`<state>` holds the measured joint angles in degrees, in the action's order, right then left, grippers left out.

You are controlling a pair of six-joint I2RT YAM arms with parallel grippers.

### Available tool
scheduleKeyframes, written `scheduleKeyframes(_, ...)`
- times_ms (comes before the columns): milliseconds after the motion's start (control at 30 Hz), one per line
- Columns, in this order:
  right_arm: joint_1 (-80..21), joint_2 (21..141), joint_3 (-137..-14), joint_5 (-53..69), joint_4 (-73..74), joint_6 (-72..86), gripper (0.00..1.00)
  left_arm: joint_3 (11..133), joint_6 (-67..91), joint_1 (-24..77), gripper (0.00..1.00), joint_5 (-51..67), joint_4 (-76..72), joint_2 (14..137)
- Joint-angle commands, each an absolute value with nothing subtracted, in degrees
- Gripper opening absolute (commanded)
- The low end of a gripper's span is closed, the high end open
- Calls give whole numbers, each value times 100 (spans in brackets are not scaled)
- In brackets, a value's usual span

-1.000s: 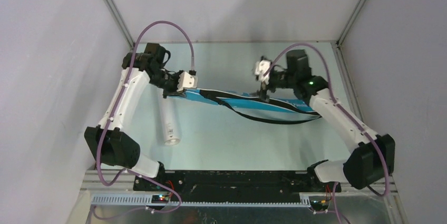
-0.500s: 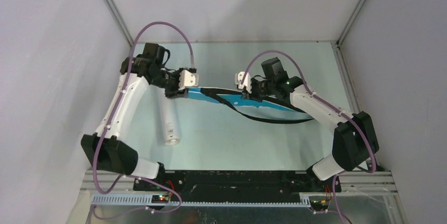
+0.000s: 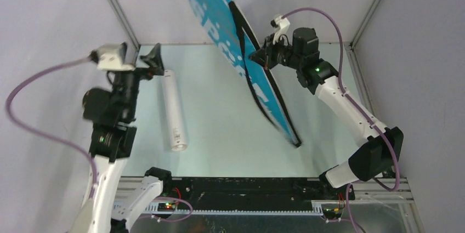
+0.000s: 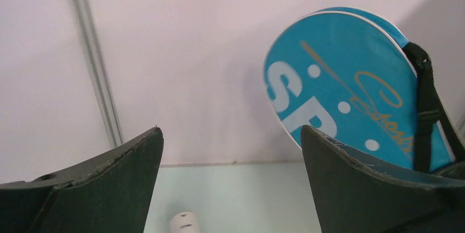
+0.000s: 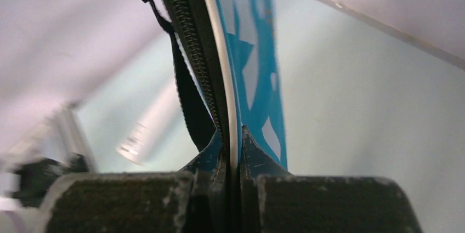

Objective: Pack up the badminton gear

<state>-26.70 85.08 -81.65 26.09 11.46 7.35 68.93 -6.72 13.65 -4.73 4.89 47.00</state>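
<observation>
The blue bag (image 3: 263, 90) hangs in the air over the far middle of the table (image 3: 219, 140). It is tilted, with its wide round head up against the far wall and its narrow end low toward the near right; whether that low end touches the surface cannot be told. The right gripper (image 3: 262, 57) has it: in the right wrist view the two fingers (image 5: 307, 203) are pressed together on the bag's edge, pinching the white piping beside the zipper (image 5: 192, 41). The stretch of zipper in view is closed, and nothing inside the bag can be seen. The black strap (image 3: 241, 30) runs along the bag's face and hangs loose beside it. The white tube (image 3: 174, 107) lies flat on the left part of the table, its length running far to near, well apart from the bag; its contents cannot be made out. The left gripper (image 3: 152, 62) is raised high above the table, its fingers (image 4: 109, 183) spread wide with nothing between them. The tabletop is a pale blue-green, with plain grey-white walls (image 3: 49, 35) on three sides, metal posts (image 3: 118, 13) in the far corners and a black rail (image 3: 247, 186) along the near edge.
</observation>
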Motion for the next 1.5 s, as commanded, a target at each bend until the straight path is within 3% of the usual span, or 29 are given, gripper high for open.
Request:
scheduleKeyframes(0, -2857, 8742, -9017, 3836, 178, 3486, 0, 6289, 1241, 1390, 100, -2203, 660, 4112)
scheduleKeyframes(133, -3008, 9356, -9404, 4013, -53, 4497, 0, 5705, 2042, 1403, 100, -3192, 1698, 4042)
scheduleKeyframes(267, -2986, 10098, -8991, 4510, -809, 5631, 0, 4968, 2758, 1593, 100, -3792, 2033, 4038)
scheduleKeyframes(433, -2863, 11091, -8684, 3632, -896, 5275, 0, 4180, 3169, 1601, 100, -3531, 1971, 3994)
scheduleKeyframes(633, -2903, 12274, -8956, 3444, -1259, 5092, 0, 3847, 3349, 1600, 100, -3712, 1922, 4174)
scheduleKeyframes(700, -2945, 12515, -9446, 3333, -795, 4603, 18, 3809, 3341, 1602, 100, -3775, 1879, 4209)
scheduleKeyframes(733, -2964, 12559, -9535, 3209, -401, 4455, 36, 3804, 3340, 1601, 100, -3808, 1876, 4232)
scheduleKeyframes(767, -2959, 12575, -9630, 2819, -214, 4205, 45, 3814, 3353, 1602, 100, -3888, 1906, 4247)
scheduleKeyframes(800, -2919, 12541, -9623, 2570, 182, 4146, 63, 3843, 3359, 1601, 100, -3921, 1929, 4274)
scheduleKeyframes(833, -2892, 12399, -9520, 2183, 284, 4064, 87, 3864, 3358, 1600, 100, -3966, 1976, 4286)
scheduleKeyframes(900, -2785, 12039, -9224, 1552, 438, 3886, 98, 3918, 3355, 1600, 100, -4011, 2033, 4280)
scheduleKeyframes(1133, -2316, 9903, -7850, -1660, 1364, 3155, 99, 4089, 3334, 1600, 100, -4503, 2288, 3973)
scheduleKeyframes(1467, -1304, 5567, -3401, -3180, -860, 1826, 99, 3572, 3105, 1607, 100, -4588, 1654, 3636)
